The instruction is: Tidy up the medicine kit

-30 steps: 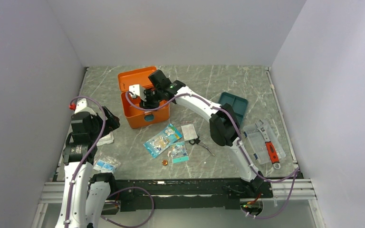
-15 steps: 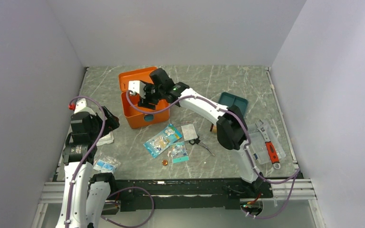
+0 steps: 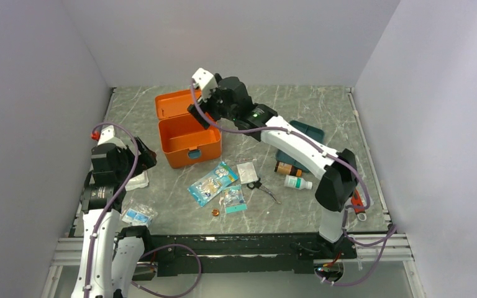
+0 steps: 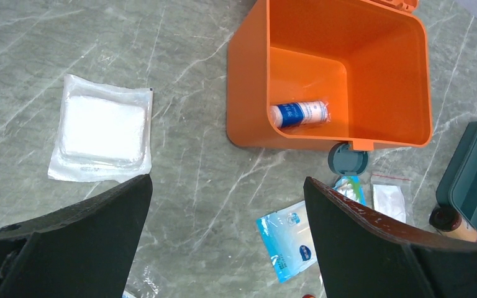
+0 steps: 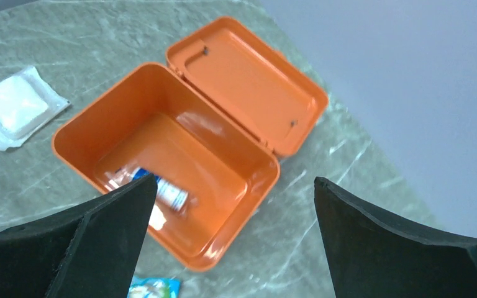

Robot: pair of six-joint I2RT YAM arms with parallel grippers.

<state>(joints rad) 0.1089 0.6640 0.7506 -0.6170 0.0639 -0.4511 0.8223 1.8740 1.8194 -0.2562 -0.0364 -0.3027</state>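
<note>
The medicine kit [image 3: 189, 146], an orange box with a teal front latch [image 4: 348, 159], stands with its lid [image 5: 248, 84] folded back. A wrapped white-and-blue roll [image 4: 298, 113] lies on its floor and also shows in the right wrist view [image 5: 161, 189]. My right gripper [image 3: 200, 115] hangs open and empty above the kit's far side [image 5: 235, 183]. To the left of the kit, my left gripper [image 3: 144, 156] is open over bare table [image 4: 225, 186], holding nothing.
A white gauze pack [image 4: 102, 130] lies left of the kit. In front of it are blue packets [image 3: 212, 182], a silver sachet [image 3: 247, 172] and small scissors [image 3: 262, 188]. A brown bottle [image 3: 286, 169], a white bottle [image 3: 298, 182] and a teal tray [image 3: 304, 136] are to the right.
My right gripper opened and rose out of the kit toward the back, leaving the roll inside. The right arm swung clear of the two bottles. The left arm stayed put.
</note>
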